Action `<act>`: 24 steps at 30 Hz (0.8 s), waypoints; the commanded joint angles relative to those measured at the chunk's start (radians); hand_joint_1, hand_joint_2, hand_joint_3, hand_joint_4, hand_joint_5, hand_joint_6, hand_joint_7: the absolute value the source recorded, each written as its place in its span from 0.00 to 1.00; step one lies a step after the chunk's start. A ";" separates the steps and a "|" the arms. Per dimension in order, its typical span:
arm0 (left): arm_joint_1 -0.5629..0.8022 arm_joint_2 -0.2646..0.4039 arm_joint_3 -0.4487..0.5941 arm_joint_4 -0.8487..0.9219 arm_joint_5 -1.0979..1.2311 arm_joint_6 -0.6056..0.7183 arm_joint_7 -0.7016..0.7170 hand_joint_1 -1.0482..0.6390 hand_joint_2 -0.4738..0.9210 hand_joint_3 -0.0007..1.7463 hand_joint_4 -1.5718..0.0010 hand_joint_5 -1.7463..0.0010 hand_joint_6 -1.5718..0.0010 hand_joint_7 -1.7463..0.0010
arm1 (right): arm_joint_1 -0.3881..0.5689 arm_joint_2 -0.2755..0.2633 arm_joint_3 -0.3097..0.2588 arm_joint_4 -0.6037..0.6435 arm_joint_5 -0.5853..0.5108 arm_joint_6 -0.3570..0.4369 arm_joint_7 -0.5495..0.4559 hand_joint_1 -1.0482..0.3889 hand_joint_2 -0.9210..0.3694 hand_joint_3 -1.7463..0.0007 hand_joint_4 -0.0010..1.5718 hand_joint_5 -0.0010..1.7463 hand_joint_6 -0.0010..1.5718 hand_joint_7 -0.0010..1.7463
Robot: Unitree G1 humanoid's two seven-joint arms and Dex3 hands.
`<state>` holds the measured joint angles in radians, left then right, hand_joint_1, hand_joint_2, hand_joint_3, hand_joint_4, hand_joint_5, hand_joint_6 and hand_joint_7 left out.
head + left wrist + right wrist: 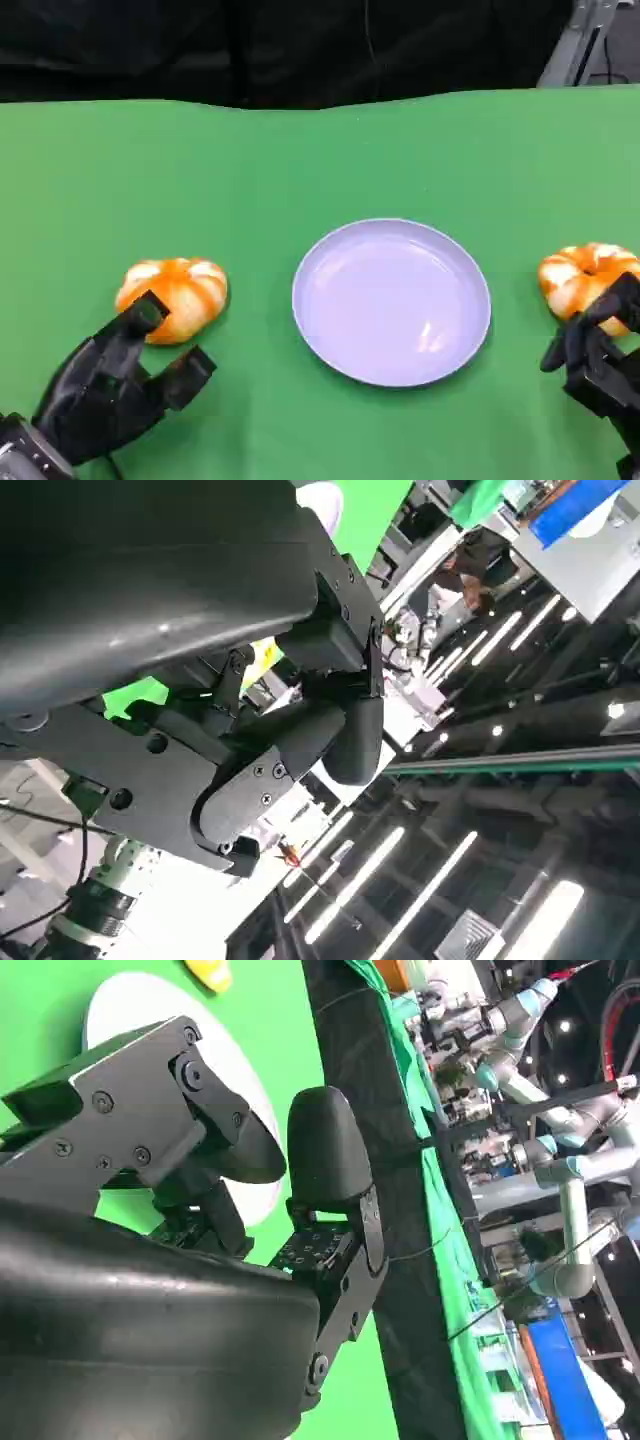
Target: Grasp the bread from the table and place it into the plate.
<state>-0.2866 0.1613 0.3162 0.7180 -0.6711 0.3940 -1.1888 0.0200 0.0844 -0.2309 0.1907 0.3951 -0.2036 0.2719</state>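
Nearest the robot in the head view, the black left hand [110, 385] reaches in at the lower left over the green-covered bench [320, 160], fingers spread and holding nothing; one fingertip [148, 312] overlaps the near edge of the left round orange-and-white bread roll [175, 295] in the view, while the hand stays above it without touching. At the lower right the black right hand [600, 355] comes in from the frame edge with its fingers apart and empty, the tips overlapping the near side of the right round orange-and-white bread roll [585, 280], though I cannot tell whether they touch it. Both rolls lie on the bench, outside the plate. Between the 2 rolls, slightly beyond the hands, sits the round pale lavender plate [392, 300], well apart from each roll. In the right wrist view the right hand [250, 1175] shows its fingers parted over the green cloth, with the plate [130, 1005] behind them and a bit of yellow-orange bread past its rim. The left wrist view looks past the left hand [300, 730] toward ceiling lights. Beyond the bench's far edge hangs a dark backdrop [280, 50].
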 commanded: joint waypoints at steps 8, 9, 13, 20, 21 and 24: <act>0.008 0.007 0.006 -0.002 0.008 -0.012 0.012 0.49 0.71 0.58 0.50 0.00 0.39 0.25 | 0.007 -0.013 -0.011 -0.006 0.005 -0.005 -0.003 0.68 0.32 0.27 0.56 1.00 0.48 0.91; 0.004 0.008 0.007 0.004 0.005 -0.008 0.006 0.50 0.71 0.57 0.50 0.00 0.38 0.27 | 0.007 -0.014 -0.012 -0.006 0.006 -0.004 -0.003 0.68 0.32 0.27 0.56 1.00 0.48 0.91; 0.000 0.009 0.010 0.017 0.003 -0.017 -0.007 0.51 0.70 0.57 0.50 0.00 0.39 0.24 | 0.005 -0.010 -0.012 -0.003 0.010 -0.006 -0.002 0.69 0.32 0.26 0.56 1.00 0.48 0.91; 0.039 -0.032 0.020 -0.090 0.013 -0.056 0.152 0.53 0.67 0.68 0.46 0.03 0.34 0.36 | 0.008 -0.010 -0.010 -0.011 0.004 0.000 -0.015 0.69 0.32 0.26 0.56 1.00 0.48 0.92; 0.046 -0.042 0.021 -0.119 0.015 -0.063 0.189 0.53 0.67 0.68 0.45 0.03 0.34 0.37 | 0.007 -0.014 -0.010 -0.008 0.002 0.000 -0.014 0.69 0.32 0.26 0.56 1.00 0.48 0.92; 0.084 -0.083 0.006 -0.266 0.087 -0.183 0.344 0.47 0.85 0.32 0.49 0.38 0.40 0.63 | 0.005 -0.018 -0.010 -0.002 0.000 0.003 -0.013 0.68 0.32 0.26 0.56 1.00 0.48 0.92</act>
<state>-0.2355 0.0943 0.3259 0.5564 -0.6417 0.3096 -0.9513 0.0201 0.0842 -0.2307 0.1892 0.3946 -0.2030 0.2642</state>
